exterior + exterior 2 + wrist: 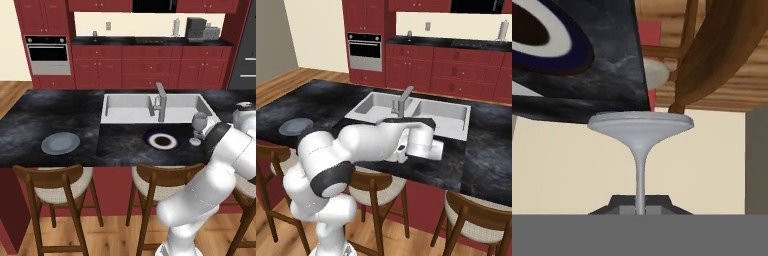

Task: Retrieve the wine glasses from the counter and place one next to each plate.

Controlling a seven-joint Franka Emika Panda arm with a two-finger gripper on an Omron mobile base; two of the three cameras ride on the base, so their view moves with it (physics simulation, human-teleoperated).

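clamped by its thin stem in the closed jaws, one wine glass (pixel 199 125) hovers just right of the dark-rimmed plate (pixel 161 140) on the island counter (pixel 120 142), seemingly being placed there.

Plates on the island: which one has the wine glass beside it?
The dark-rimmed plate before the sink, with its white ring; the wine glass is held in the air right of it. The plain grey-blue plate sits alone.

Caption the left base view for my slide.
Robot hand holds a wine glass above the island counter right of the dark-rimmed plate; a grey-blue plate lies farther left.
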